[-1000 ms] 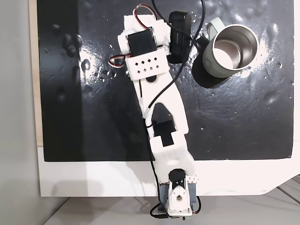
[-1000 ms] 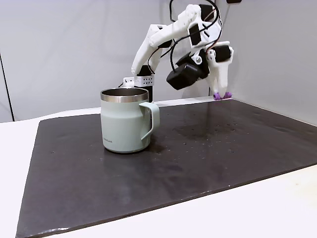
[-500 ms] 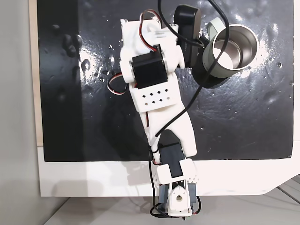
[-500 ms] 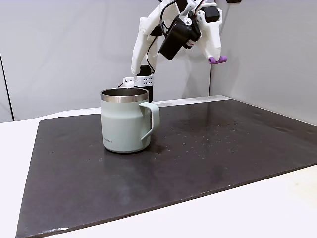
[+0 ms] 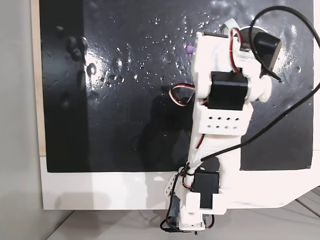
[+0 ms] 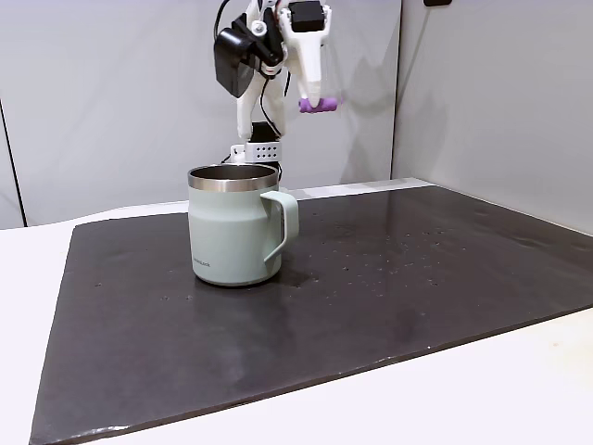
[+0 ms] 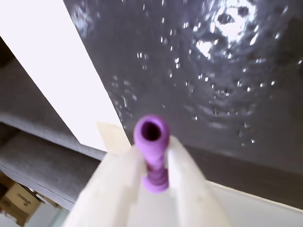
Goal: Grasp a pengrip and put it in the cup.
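Note:
The purple ribbed pengrip (image 7: 154, 174) is pinched between my two white fingers (image 7: 124, 176) in the wrist view, its open end facing the camera. In a fixed view from the side, my gripper (image 6: 315, 98) holds the pengrip (image 6: 318, 105) high in the air, above and a little to the right of the pale grey-green cup (image 6: 232, 232), which stands upright with its handle to the right. From above, the pengrip (image 5: 189, 49) peeks out left of the arm. The arm covers most of the cup there, with only a bit of its handle (image 5: 228, 23) showing.
A black mat (image 6: 389, 297) covers most of the white table (image 6: 519, 389). The arm's base (image 5: 190, 220) sits at the table's front edge in the fixed view from above. Grey walls stand behind and to the right of the mat in the side view.
The arm has lifted the pengrip off the mat's far right side and swung it up and left in the side view, toward the cup.

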Available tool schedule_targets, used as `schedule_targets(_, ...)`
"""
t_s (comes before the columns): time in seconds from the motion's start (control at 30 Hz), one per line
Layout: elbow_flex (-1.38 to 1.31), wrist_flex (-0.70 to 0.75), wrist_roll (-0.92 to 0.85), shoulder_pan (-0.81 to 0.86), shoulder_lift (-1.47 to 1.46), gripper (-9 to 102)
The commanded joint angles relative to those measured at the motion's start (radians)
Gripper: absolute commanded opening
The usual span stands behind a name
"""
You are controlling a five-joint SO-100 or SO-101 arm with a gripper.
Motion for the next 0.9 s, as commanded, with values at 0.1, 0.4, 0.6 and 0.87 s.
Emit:
schedule_targets(0.1,-0.008,0.009,-0.066,0.166,0.071,0)
schedule_targets(0.4,-0.193,0.009,-0.13,0.314,-0.071,0)
schedule_targets(0.6,-0.25,0.009,-0.152,0.339,-0.129,0)
schedule_targets(0.87,-0.242,0.012,-0.133,0.336,-0.107,22)
